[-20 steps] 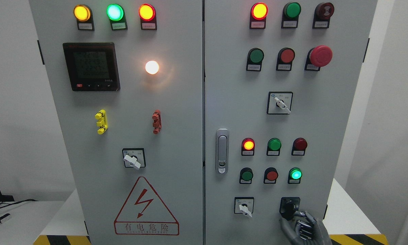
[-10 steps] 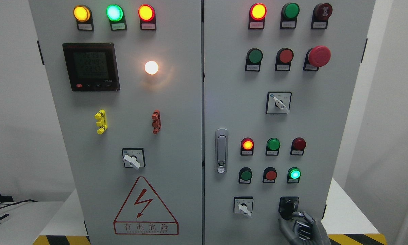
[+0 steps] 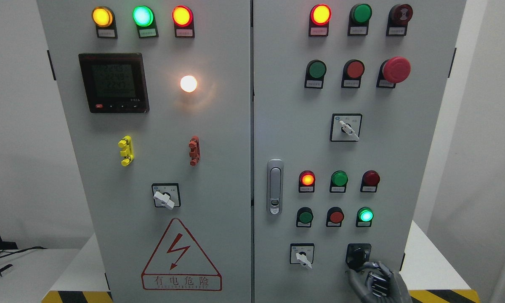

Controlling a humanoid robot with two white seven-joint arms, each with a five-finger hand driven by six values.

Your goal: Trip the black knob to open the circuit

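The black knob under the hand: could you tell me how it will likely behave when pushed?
The black knob sits in a panel plate, so it probably turns stiffly rather than slides. It looks rigid and small, so the right hand may slip.

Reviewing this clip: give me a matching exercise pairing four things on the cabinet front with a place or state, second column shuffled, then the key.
Column one:
1. black knob
2. emergency stop button
3. digital meter
4. warning triangle

Column two:
A. upper left door, dark screen
B. lower right door, right robot hand at it
C. lower left door, red lightning bolt
D. upper right door, red mushroom head

Pairs: 1-B, 2-D, 3-A, 4-C
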